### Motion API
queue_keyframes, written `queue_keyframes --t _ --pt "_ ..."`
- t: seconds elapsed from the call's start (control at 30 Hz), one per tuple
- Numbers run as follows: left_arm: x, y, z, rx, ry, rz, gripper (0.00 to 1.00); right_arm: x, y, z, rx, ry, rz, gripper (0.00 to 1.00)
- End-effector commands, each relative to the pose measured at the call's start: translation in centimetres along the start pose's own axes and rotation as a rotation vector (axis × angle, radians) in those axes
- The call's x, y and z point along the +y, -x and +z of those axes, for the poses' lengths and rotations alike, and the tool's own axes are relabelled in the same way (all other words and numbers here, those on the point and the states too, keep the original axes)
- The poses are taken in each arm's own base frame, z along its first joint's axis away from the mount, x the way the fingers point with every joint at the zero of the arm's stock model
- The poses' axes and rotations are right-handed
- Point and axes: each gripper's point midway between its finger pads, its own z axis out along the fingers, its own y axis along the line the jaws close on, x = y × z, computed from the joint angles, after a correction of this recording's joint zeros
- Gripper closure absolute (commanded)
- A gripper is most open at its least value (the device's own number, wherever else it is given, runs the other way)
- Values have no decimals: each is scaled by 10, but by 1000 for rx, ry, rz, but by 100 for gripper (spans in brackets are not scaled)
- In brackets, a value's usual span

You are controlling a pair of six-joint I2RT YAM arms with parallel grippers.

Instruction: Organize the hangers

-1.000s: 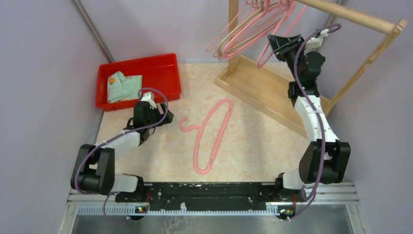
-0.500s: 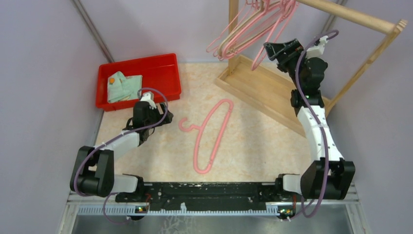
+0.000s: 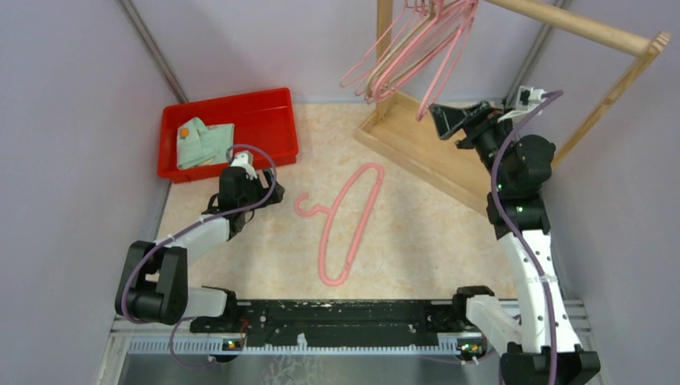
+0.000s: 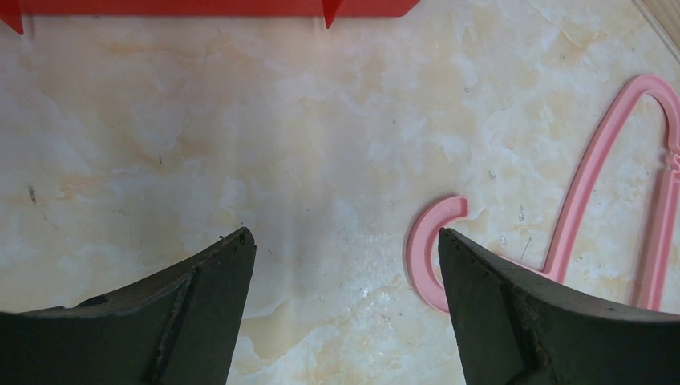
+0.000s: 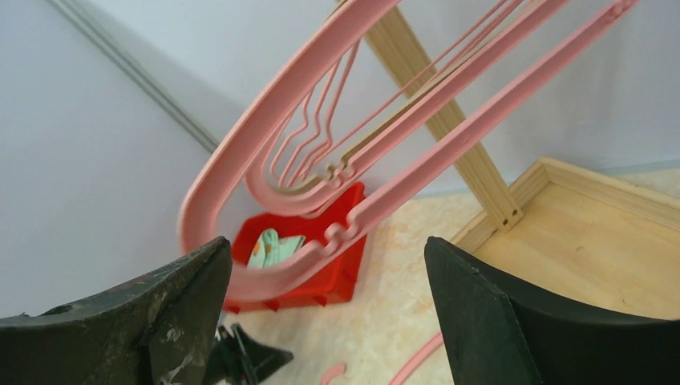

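Several hangers (image 3: 417,48), mostly pink with a pale beige one among them, hang tilted from the wooden rod (image 3: 577,24) at the top. My right gripper (image 3: 439,119) is just below their lower ends, open and holding nothing. In the right wrist view the hangers (image 5: 385,152) sweep across above and just beyond the open right gripper (image 5: 329,249). One more pink hanger (image 3: 345,224) lies flat on the table's middle. My left gripper (image 3: 271,191) hovers open to its left. The hook (image 4: 433,257) of that hanger lies by the right finger of the left gripper (image 4: 345,241).
A red bin (image 3: 281,108) holding a pale green cloth (image 3: 204,140) sits at the back left. The rack's wooden base board (image 3: 425,144) lies on the table at the back right, with its upright post (image 3: 385,48) beside the hung hangers. Purple walls close in both sides.
My right gripper opened and let go of a pink hanger, which now hangs with the others. The right arm drew back from the rod. The left arm has not moved.
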Motion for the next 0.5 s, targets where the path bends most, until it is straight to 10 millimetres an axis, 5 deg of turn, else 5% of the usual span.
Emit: queue_keyframes --t 0.0,0.33,0.47 --pt "-7 15 1 -36 -9 17 11 6 -33 -28 94 7 -93 12" --pt "-9 10 7 -16 -11 18 11 -23 -161 -74 419 -33 -104 12" --pt "-10 9 9 -13 -9 16 11 -7 -232 -84 594 7 -147 4"
